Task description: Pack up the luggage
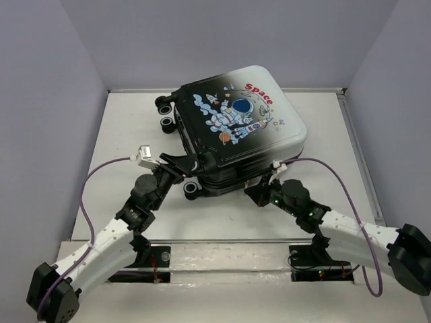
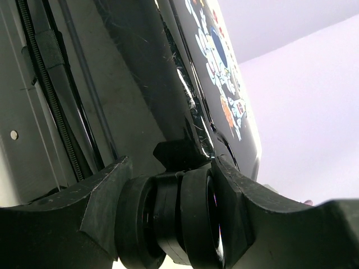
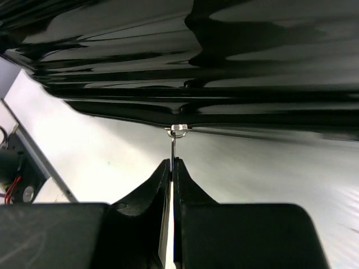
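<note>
Luggage [image 1: 239,128]: my left end effector [image 2: 168,190] clasps its wheel [image 2: 193,224]; my right end effector [image 3: 173,168] pinches the zipper pull [image 3: 173,147], which may slip if I tug askew.

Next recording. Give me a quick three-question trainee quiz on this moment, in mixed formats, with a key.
1. True or false: the luggage lies flat on the table with its astronaut side up.
2. Multiple choice: what is the right gripper shut on? A) a cloth B) the metal zipper pull C) a carry strap
3. Fill in: the left gripper clamps a black ____ at the suitcase's near left corner.

Key: 1 true; 2 B; 3 wheel
</note>
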`<state>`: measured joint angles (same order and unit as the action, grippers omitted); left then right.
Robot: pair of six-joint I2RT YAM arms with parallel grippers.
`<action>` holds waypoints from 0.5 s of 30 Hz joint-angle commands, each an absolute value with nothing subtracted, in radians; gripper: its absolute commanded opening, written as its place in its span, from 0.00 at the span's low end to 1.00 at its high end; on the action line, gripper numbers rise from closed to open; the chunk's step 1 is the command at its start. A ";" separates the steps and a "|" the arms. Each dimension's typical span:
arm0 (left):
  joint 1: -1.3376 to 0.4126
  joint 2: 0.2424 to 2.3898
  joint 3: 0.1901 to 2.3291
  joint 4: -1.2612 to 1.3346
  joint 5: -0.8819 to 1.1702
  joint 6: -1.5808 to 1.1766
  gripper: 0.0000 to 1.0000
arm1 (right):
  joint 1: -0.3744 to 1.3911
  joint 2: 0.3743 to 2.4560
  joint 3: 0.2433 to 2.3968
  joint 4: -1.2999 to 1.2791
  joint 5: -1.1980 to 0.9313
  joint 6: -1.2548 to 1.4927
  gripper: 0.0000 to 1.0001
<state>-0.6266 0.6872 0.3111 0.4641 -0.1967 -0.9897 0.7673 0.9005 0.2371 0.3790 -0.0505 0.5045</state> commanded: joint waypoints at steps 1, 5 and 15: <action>-0.637 0.790 0.359 0.504 -0.149 -0.899 0.06 | 0.998 1.125 0.325 0.398 -0.017 0.587 0.07; -0.650 0.815 0.399 0.514 -0.112 -0.897 0.06 | 1.213 1.458 0.614 0.527 0.142 0.565 0.07; -0.635 0.762 0.718 0.088 -0.042 -0.677 0.06 | 1.290 1.790 0.837 0.994 0.279 0.390 0.07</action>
